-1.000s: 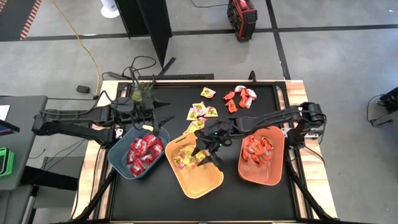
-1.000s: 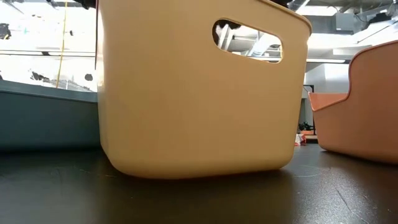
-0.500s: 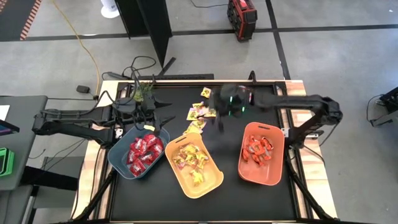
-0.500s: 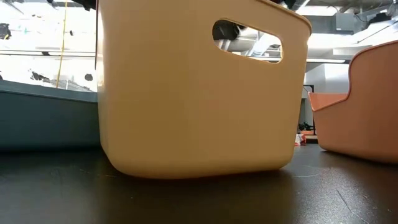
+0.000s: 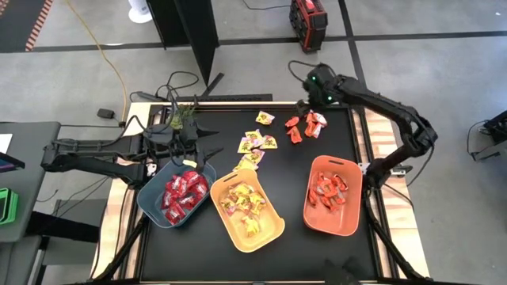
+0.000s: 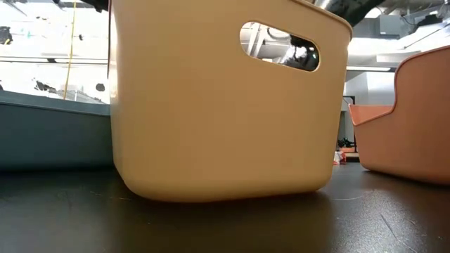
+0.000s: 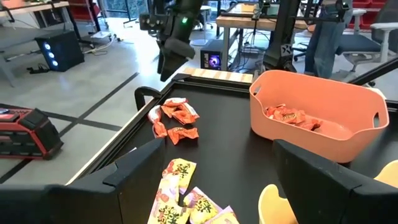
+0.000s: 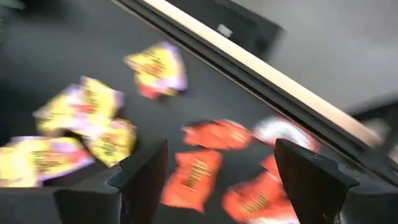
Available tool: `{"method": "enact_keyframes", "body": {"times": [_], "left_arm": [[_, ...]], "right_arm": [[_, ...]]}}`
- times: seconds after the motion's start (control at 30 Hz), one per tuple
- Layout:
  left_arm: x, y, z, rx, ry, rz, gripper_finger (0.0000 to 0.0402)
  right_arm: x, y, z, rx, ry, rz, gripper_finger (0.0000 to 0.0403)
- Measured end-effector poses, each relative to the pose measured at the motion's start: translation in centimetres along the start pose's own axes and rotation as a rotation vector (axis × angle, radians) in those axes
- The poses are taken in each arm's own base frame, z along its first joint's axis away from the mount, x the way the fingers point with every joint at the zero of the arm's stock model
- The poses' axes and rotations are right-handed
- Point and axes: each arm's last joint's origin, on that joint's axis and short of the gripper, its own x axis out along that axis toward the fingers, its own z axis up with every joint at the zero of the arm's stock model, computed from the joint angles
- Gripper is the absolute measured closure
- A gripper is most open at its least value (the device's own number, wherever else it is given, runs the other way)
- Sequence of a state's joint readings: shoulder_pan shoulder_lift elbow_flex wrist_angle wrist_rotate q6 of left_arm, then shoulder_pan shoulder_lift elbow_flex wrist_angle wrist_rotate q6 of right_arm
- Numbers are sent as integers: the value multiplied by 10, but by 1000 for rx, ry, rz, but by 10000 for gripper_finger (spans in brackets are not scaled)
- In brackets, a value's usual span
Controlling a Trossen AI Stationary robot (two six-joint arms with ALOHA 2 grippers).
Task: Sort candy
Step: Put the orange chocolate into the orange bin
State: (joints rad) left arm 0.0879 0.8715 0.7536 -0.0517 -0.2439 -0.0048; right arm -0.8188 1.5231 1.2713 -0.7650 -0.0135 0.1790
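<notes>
Low view basically useless: yellow bin (image 6: 225,105) fills frame, hides candy and both arms.

Right gripper (image 5: 305,103) up at table's far edge, fingers spread, nothing between them, over orange-red candy pile (image 5: 305,125). Its wrist view smeared, wrappers barely readable.

Left gripper (image 5: 207,156) fingers spread, empty, at blue-grey bin (image 5: 150,206) rim.

Yellow candy (image 5: 257,142) loose mid-table, one (image 5: 264,118) further back. Rest sorted into blue-grey bin, yellow bin, orange bin (image 5: 352,198). Orange bin cut off in low view.

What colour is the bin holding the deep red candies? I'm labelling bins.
Blue-grey bin, holding deep red candies; shows best in the high view.
</notes>
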Motion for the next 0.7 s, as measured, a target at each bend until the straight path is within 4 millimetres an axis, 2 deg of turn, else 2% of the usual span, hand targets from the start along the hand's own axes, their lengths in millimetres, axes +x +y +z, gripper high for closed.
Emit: {"method": "enact_keyframes", "body": {"times": [0.13, 0.27, 0.5, 0.7], "left_arm": [[0, 0, -1, 3, 10, 0, 109], [0, 0, -1, 9, 11, 0, 109], [0, 0, -3, 15, 26, 0, 109], [0, 0, -3, 21, 32, 0, 109]], "right_arm": [[13, -26, -1, 81, 76, -94, 93], [34, -43, -1, 140, 133, -128, 93], [78, -57, -13, 174, 356, -170, 93], [99, -59, -11, 155, 435, -182, 100]]}}
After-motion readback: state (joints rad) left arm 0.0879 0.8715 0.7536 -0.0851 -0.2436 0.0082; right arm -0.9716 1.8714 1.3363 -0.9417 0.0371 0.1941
